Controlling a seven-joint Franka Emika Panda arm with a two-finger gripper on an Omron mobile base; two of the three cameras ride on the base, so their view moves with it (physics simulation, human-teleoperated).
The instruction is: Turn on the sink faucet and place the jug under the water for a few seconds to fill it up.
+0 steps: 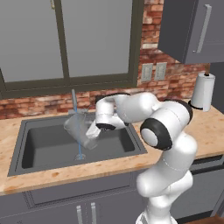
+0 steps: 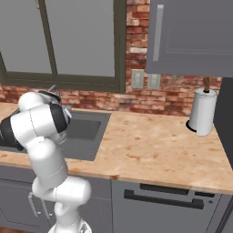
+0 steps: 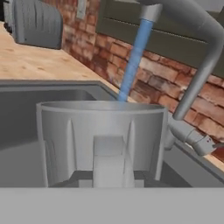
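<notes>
Jug (image 1: 81,130) tilted, mouth up-left, under water (image 1: 77,131) over sink (image 1: 43,144); tool (image 1: 94,131) clamped on jug.

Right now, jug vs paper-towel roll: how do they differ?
The jug is translucent grey; the paper-towel roll is opaque white. The jug hangs tilted over the sink, gripped by the claw; the roll stands upright on the counter on its own. The jug sits under the water from the sink faucet; the roll is well away from it. Both are roughly cylindrical.

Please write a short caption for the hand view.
Blue water runs from the faucet into the jug above the sink.
</notes>
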